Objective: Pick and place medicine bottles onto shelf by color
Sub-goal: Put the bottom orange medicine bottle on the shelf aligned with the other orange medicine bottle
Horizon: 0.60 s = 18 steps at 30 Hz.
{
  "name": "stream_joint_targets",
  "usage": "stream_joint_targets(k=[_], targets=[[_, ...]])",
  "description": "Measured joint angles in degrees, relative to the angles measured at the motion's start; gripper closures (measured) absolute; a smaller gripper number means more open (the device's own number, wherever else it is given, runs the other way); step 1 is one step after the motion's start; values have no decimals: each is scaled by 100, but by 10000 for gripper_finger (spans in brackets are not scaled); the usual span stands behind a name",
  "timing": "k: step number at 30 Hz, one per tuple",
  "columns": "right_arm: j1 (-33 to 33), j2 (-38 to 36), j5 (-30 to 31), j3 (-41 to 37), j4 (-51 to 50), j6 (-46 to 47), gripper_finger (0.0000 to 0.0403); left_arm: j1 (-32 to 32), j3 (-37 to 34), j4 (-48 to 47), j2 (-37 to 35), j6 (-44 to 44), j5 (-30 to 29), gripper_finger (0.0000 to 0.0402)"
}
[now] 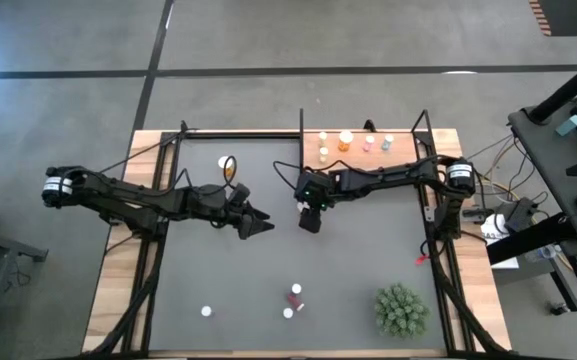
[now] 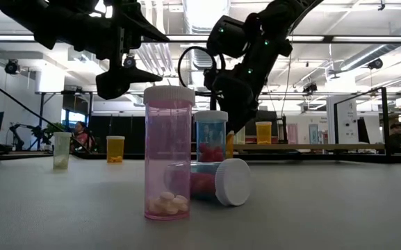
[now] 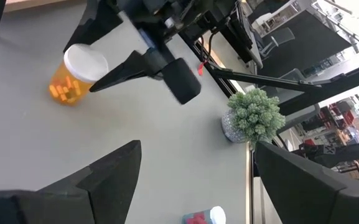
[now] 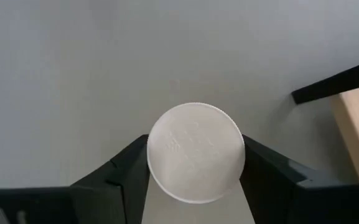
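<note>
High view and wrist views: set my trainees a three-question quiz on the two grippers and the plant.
1. True or false: the left gripper is holding a bottle.
2. The green plant stands: A) on the shelf; B) between the two grippers; C) near a corner of the dark mat, on the right arm's side.
3. In the right wrist view, what sits between the fingers of the right gripper?

Key
1. False: its fingers are open with nothing between them.
2. C.
3. A white-capped bottle, seen cap-on, with a finger against each side.
</note>
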Motion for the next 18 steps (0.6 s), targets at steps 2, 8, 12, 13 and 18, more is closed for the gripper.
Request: stream_joint_targets(k=[2, 8, 12, 13, 18], targets=[[0, -80, -1, 85, -145, 0, 207, 0, 0, 0, 0, -6, 0, 104], [0, -505, -5, 362, -897, -48, 182, 2, 0, 2, 0, -13, -2, 104], [-36, -982, -1, 366, -1233, -162, 183, 0, 0, 2, 0, -11, -16, 104], [-66, -1095, -1, 358, -1307, -203, 184, 0, 0, 2, 0, -11, -30, 104], [-301, -1611, 517, 208, -1635, -433, 188, 2, 0, 2, 0, 9, -123, 104]])
